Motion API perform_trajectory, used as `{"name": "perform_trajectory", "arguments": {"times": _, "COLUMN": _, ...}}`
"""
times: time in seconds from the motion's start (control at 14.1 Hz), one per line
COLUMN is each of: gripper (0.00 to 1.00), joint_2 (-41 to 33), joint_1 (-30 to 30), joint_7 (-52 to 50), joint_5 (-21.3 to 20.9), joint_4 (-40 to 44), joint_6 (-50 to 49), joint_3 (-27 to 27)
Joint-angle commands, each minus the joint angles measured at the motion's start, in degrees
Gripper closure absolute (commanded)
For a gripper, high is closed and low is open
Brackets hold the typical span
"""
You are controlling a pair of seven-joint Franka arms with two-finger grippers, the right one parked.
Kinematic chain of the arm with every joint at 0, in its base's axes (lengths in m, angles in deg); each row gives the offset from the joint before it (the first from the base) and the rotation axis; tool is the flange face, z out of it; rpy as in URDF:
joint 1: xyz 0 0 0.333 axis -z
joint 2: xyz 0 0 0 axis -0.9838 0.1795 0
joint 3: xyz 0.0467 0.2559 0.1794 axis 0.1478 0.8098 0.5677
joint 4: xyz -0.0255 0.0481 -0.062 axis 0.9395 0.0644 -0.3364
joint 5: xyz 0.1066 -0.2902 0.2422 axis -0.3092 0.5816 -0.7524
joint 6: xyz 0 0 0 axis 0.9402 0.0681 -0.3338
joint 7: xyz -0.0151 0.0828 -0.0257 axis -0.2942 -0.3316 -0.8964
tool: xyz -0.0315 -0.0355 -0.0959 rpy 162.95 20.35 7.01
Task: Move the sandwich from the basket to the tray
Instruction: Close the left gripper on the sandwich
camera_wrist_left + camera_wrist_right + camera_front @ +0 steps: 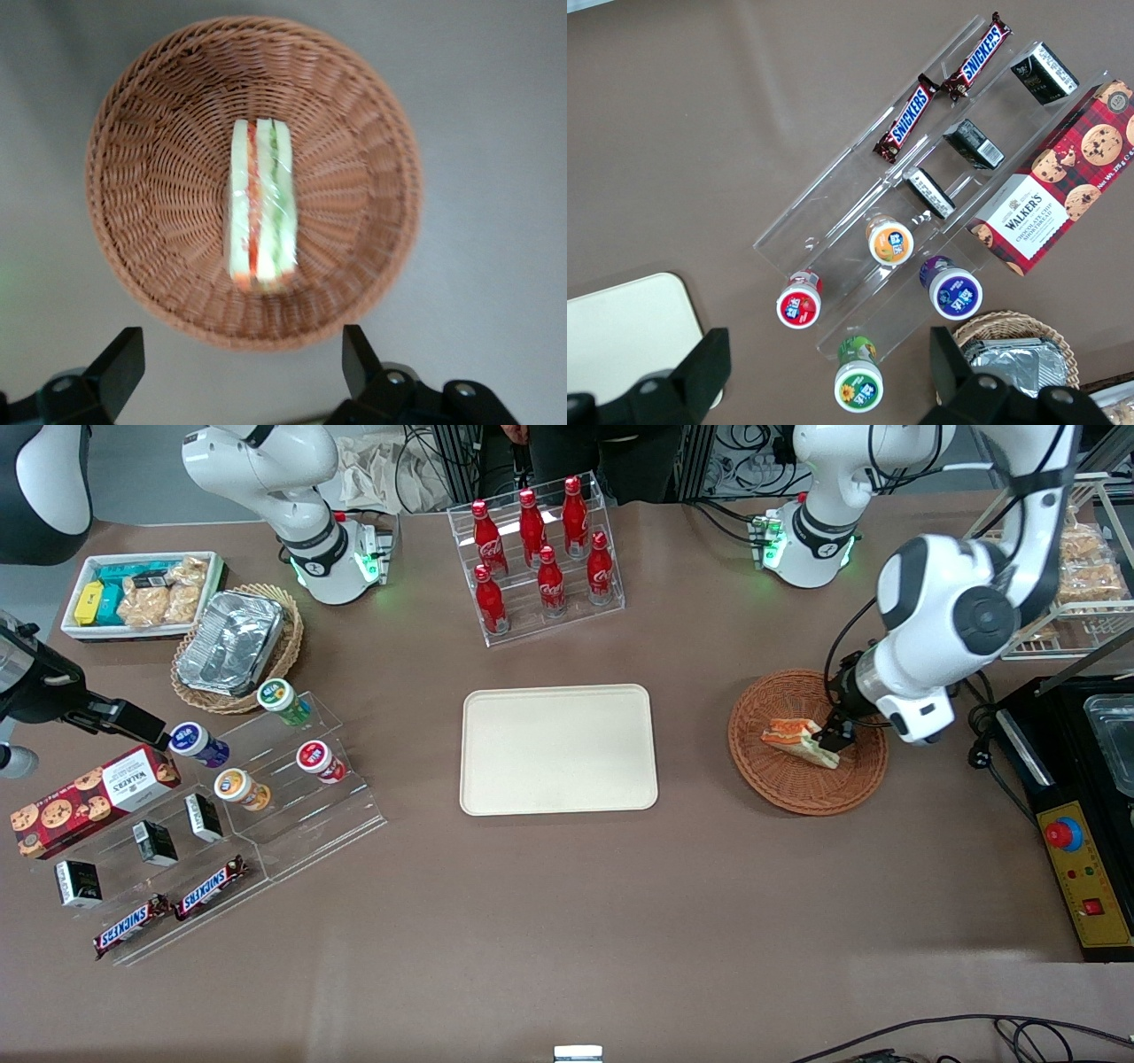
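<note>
The sandwich point(796, 740) is a wrapped white-bread wedge with orange-red and green layers. It lies in the middle of the round reddish-brown wicker basket point(780, 793). My left gripper point(837, 737) hangs above the basket, over the sandwich's end toward the working arm. In the left wrist view the gripper point(241, 347) is open and empty, its black fingers point(124, 354) spread wide and above the basket's rim point(159, 177). The sandwich point(260, 208) lies clear of them. The cream-beige tray point(558, 748) lies flat beside the basket, toward the parked arm's end.
A clear rack of red cola bottles point(540, 558) stands farther from the front camera than the tray. A black control box with a red button point(1085, 868) and a wire rack point(1085, 576) lie at the working arm's end. A clear snack stand point(221, 815) and a tan basket with foil container point(235, 646) lie toward the parked arm's end.
</note>
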Motion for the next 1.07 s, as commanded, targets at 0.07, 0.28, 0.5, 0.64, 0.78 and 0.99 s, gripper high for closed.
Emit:
{"name": "perform_trajectory", "arguments": {"times": 0.07, "gripper": 0.01, "joint_2": 1.3, "joint_1": 0.2, "joint_7": -1.4, "joint_5": 0.6, "joint_4": 7.1, "joint_6": -4.8, "joint_3": -0.1}}
{"name": "perform_trajectory", "arguments": {"times": 0.28, "gripper": 0.01, "joint_2": 3.2, "joint_1": 0.4, "joint_7": -1.6, "joint_5": -0.2, "joint_4": 7.7, "joint_6": -4.0, "joint_3": -0.1}}
{"name": "perform_trajectory", "arguments": {"times": 0.5, "gripper": 0.01, "joint_2": 8.0, "joint_1": 1.6, "joint_7": -1.6, "joint_5": -0.4, "joint_4": 7.7, "joint_6": -2.0, "joint_3": -0.1}}
{"name": "perform_trajectory", "arguments": {"times": 0.64, "gripper": 0.01, "joint_2": 10.5, "joint_1": 1.6, "joint_7": -1.5, "joint_5": -1.1, "joint_4": 7.5, "joint_6": 0.8, "joint_3": 0.0}}
{"name": "perform_trajectory", "arguments": {"times": 0.78, "gripper": 0.01, "joint_2": 12.4, "joint_1": 1.5, "joint_7": -1.6, "joint_5": -2.6, "joint_4": 7.1, "joint_6": 1.5, "joint_3": 0.0}}
{"name": "perform_trajectory", "arguments": {"times": 0.99, "gripper": 0.01, "joint_2": 13.2, "joint_1": 1.2, "joint_7": -1.1, "joint_5": -4.0, "joint_4": 5.3, "joint_6": 2.2, "joint_3": 0.1}}
